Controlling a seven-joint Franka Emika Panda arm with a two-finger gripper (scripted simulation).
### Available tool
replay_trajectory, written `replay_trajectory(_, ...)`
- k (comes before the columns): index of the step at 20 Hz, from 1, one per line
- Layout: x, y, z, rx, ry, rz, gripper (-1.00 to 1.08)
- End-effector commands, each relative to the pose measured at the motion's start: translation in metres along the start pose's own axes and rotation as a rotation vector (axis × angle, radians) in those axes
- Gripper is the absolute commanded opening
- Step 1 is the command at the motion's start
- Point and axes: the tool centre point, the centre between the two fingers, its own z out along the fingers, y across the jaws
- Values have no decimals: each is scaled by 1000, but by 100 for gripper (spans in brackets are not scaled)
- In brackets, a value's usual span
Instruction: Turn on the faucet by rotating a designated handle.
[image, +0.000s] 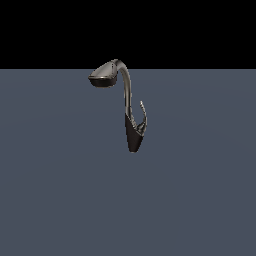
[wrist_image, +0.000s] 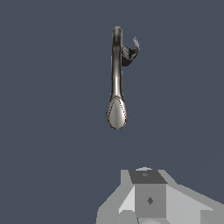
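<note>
Dark glossy metal: the faucet (image: 128, 107) standing alone on the slate-grey surface (image: 50, 200) in the exterior view, cone base down, slim neck rising and arching over to an oval spout head on the exterior view's left. Branching from the base toward the exterior view's right, the handle (image: 144, 116), thin, curved, long axis nearly upright, pale tip pointing up. No tool anywhere in this view.

Wrist view: faucet seen from above, neck running lengthwise straight ahead of the tool (wrist_image: 146, 218), spout head nearest, handle (wrist_image: 131, 51) at the far end, off to one side, well apart. Finger end in frame at the bottom; opening impossible to tell.
</note>
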Motion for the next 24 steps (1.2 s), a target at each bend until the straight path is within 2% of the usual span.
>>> replay_trajectory(1,16,-5,8,30,-23,72,-100)
replay_trajectory(13,104,-17,57,194,-145,463,-100)
replay_trajectory(24,190,-2,119,367,-270,869,-100)
